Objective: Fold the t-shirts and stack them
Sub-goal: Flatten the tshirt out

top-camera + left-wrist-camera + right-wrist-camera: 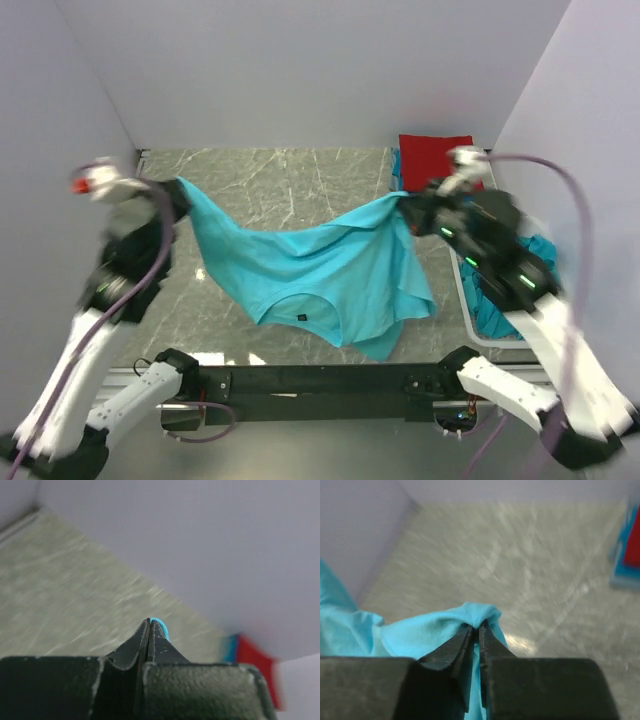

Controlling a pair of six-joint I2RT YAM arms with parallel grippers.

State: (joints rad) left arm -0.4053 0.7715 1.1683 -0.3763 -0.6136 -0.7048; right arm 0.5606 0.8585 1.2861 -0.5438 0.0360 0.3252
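A turquoise t-shirt hangs stretched between my two grippers above the marble table, its collar sagging toward the near edge. My left gripper is shut on one corner; in the left wrist view only a small teal tuft shows past the closed tips. My right gripper pinches the opposite corner. In the right wrist view its jaws stand a narrow slit apart, with a fold of the shirt bunched between and over them. A folded red t-shirt lies at the back right on something blue.
A white lattice basket stands at the right edge beneath my right arm, with more turquoise cloth in it. Grey walls close in the table at the back and on both sides. The arm bases and a black rail run along the near edge.
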